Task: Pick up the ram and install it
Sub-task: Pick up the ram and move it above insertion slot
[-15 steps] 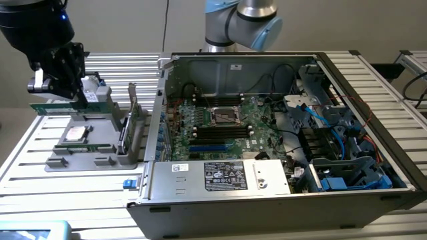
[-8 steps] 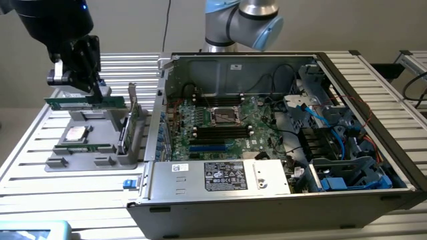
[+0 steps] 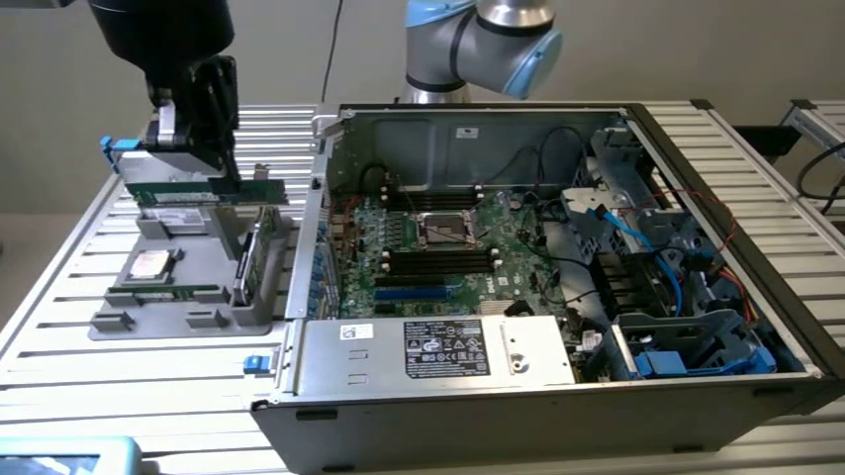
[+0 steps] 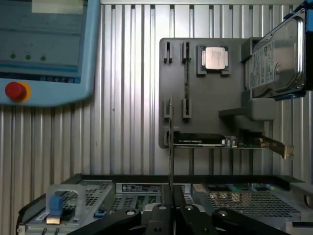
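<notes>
My black gripper [image 3: 220,181] hangs above the grey parts tray [image 3: 198,319] at the exterior view's left, shut on the ram [image 3: 172,192]. The ram is a long green stick held level by its upper edge, clear of the tray. In the wrist view the ram [image 4: 171,147] appears edge-on as a thin dark line rising from between the fingertips of the gripper [image 4: 171,203]. A second green stick [image 3: 165,294] lies in the slot behind the tray's front one. The open computer case [image 3: 422,396] stands to the exterior view's right, its motherboard slots [image 3: 436,259] exposed.
The tray also holds a processor [image 4: 215,58], a hard drive [image 4: 274,58] standing on edge and an expansion card [image 4: 220,142] with a metal bracket. A teach pendant [image 4: 44,49] with a red button lies beside the tray. Cables and drive cages crowd the case's right side.
</notes>
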`<state>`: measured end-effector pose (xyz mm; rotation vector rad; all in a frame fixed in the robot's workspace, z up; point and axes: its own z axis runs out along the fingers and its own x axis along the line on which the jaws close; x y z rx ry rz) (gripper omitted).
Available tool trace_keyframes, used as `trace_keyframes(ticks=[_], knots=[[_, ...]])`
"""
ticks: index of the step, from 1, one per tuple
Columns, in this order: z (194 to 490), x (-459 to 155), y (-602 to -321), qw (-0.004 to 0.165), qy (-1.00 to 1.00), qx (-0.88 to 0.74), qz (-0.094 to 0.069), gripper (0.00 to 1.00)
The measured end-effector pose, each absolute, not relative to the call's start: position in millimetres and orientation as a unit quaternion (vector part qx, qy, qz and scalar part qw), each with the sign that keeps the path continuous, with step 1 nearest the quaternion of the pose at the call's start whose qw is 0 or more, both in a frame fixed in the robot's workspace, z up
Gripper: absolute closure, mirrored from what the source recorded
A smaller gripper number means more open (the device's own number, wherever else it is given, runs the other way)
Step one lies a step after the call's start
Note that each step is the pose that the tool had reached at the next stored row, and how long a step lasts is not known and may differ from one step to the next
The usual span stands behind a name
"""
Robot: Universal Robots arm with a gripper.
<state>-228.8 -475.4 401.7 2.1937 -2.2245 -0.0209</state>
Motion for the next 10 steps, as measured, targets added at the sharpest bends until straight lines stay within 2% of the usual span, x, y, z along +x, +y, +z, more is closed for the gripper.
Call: trace_keyframes(ticks=[10], knots=[[402,-183,-475,0.010,-0.712,0.702,-0.008,0.87]])
